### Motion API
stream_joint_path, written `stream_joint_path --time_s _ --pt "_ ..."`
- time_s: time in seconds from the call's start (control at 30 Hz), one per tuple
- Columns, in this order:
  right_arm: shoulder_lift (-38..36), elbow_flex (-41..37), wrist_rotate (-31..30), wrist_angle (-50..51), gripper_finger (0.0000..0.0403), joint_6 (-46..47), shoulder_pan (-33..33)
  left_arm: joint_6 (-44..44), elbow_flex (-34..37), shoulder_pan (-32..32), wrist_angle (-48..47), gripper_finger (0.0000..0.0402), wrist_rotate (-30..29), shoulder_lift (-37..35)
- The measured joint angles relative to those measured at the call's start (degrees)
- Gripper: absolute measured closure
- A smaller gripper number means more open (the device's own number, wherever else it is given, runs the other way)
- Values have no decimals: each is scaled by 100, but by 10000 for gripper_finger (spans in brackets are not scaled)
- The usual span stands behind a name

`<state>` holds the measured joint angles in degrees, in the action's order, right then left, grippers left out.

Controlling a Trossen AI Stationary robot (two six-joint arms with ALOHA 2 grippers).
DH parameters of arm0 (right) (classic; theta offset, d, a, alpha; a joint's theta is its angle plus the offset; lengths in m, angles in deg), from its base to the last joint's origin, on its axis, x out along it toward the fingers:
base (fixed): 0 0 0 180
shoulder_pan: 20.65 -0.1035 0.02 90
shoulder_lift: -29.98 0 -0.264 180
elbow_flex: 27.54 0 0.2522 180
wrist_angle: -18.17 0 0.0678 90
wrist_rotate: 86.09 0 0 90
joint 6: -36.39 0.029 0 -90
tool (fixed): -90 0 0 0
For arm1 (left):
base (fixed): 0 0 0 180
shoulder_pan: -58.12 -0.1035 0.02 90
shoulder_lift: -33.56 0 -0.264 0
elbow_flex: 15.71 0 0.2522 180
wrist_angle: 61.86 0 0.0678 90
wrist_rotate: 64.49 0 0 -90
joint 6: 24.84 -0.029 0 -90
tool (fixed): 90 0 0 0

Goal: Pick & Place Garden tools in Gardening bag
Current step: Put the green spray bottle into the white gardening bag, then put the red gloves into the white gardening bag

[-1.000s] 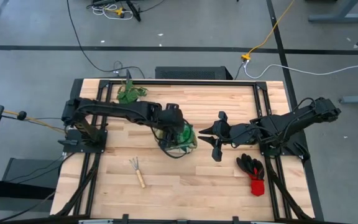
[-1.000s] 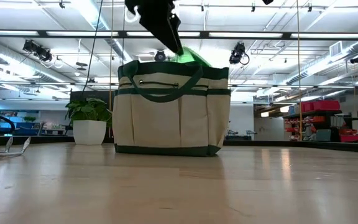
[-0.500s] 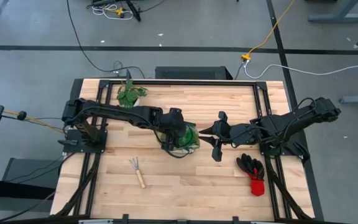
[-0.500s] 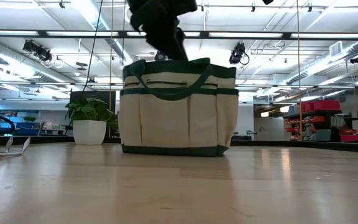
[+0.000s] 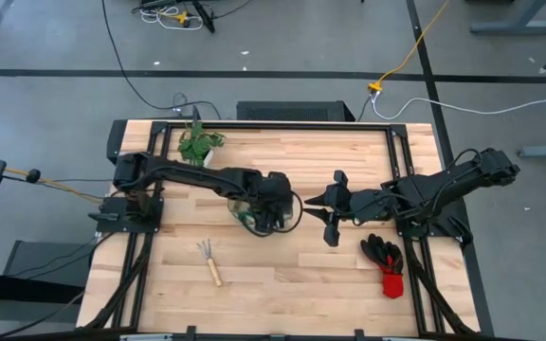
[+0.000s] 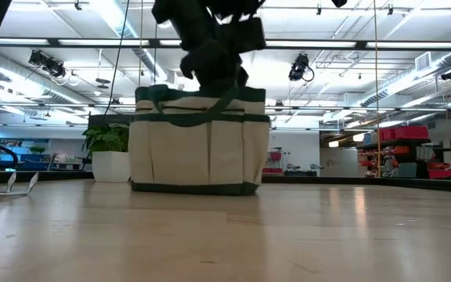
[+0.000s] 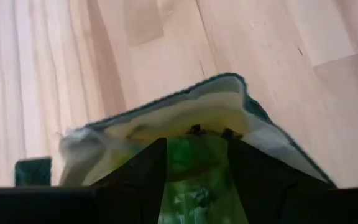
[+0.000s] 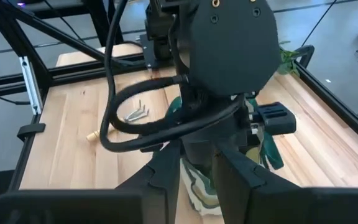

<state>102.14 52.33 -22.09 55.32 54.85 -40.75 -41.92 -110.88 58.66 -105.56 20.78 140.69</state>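
Note:
The cream gardening bag with dark green trim (image 6: 198,149) stands upright on its base at mid-table and is mostly hidden under my left arm in the high view (image 5: 293,216). My left gripper (image 5: 273,201) reaches down into the bag's mouth (image 6: 214,66), shut on a rounded bright green item (image 7: 194,168). My right gripper (image 5: 326,208) hovers open and empty just right of the bag. The wooden-handled rake (image 5: 209,262) lies near the front left. The black-and-red gloves (image 5: 387,260) lie at the front right. The pruning shears are out of view. My left gripper pinches the bright green item (image 7: 191,152) between its two fingers, one on each side. The fingers come from above, pointing down into the bag's open top, inside its cream rim (image 7: 185,106). The item's lower part is hidden by the bag and the gripper.
A small leafy potted plant (image 5: 197,144) stands at the far left and shows beside the bag in the low view (image 6: 113,153). Black rails (image 5: 126,265) run along the table's left and right sides. Bare wood lies along the near edge between the rake and the gloves.
My left gripper has moved toward the table's right edge and down into the bag with the green item, which stood above the rim a second ago and is now below it. The bag has shifted sideways on the table.

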Motion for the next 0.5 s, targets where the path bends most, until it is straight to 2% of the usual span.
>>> stream_joint_path --time_s 0.23,0.5 --pt "0 0 1 24 309 12 0 -20 8 -16 2 225 -11 14" --pt "0 0 -6 80 309 57 0 -7 -3 8 -201 225 -22 -830"
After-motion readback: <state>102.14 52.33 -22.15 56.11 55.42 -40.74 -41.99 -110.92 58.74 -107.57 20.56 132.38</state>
